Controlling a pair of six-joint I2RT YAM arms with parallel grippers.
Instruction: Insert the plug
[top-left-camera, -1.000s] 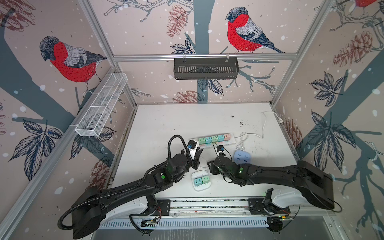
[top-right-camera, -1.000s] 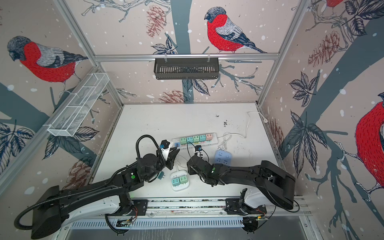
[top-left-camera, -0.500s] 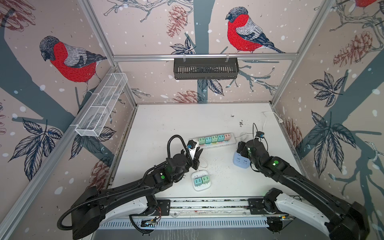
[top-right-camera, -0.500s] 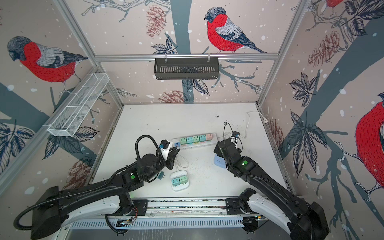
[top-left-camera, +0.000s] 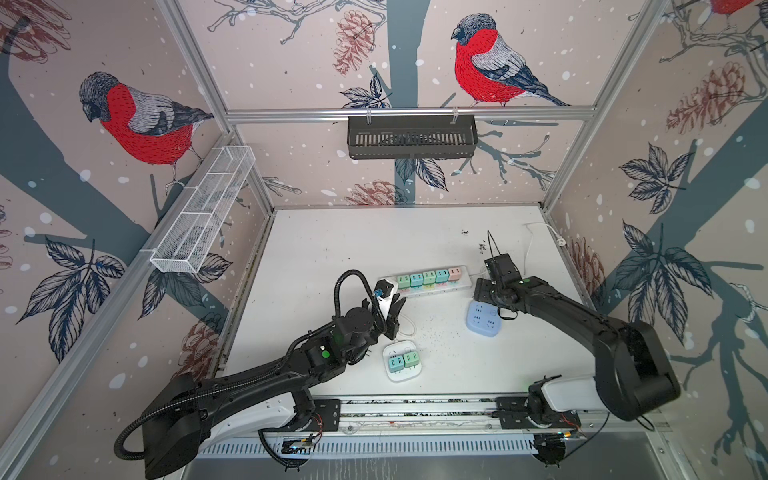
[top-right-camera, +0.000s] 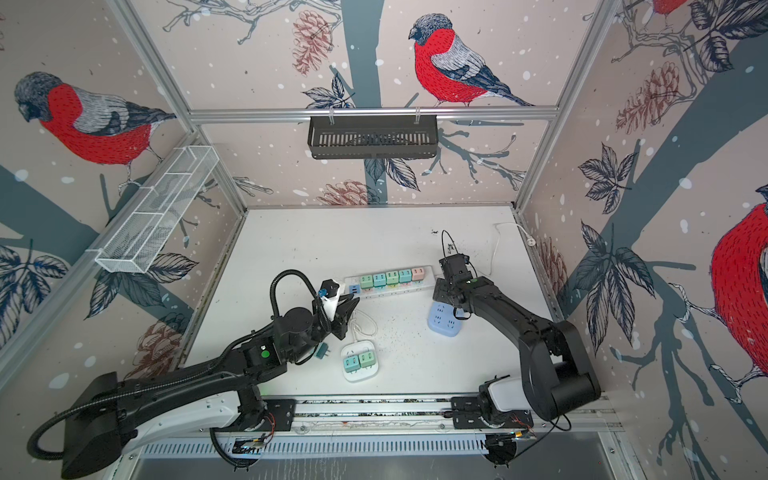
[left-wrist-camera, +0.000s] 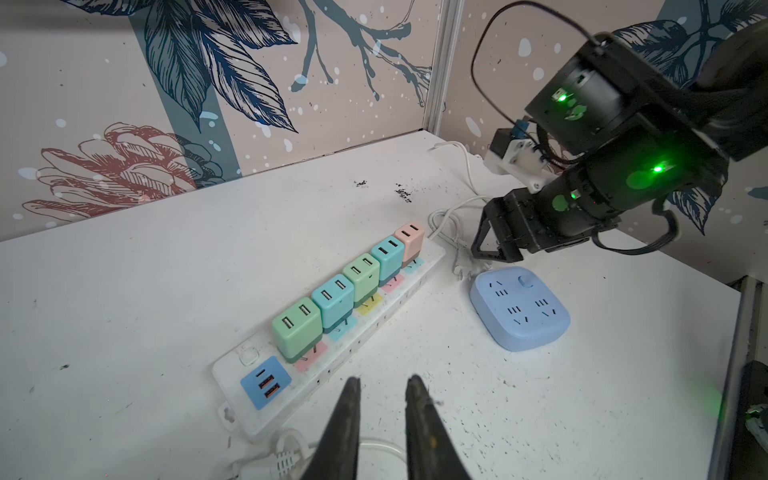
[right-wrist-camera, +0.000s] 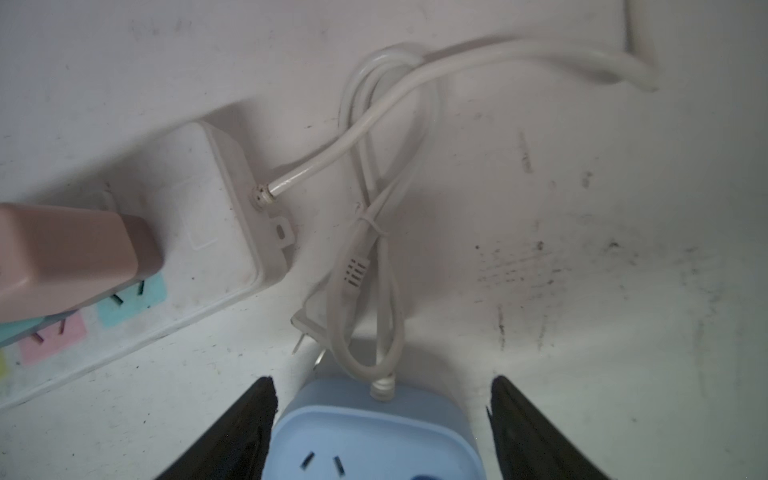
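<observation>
The right pincer (right-wrist-camera: 382, 386) (swung from the white socket block (top-right-camera: 359, 375)) is being held released astride the blue socket (top-left-camera: 483, 322) near the desk's (top-left-camera: 353, 249) right edge; the left pincer (left-wrist-camera: 384, 380) is being kept slightly open, empty; the green plug (top-right-camera: 322, 351) is being left uninserted toward the front edge

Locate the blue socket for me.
In both top views the blue socket lies on the table's right side, just nearer than the strip's cord end, with the open right gripper close above its far edge.
</observation>
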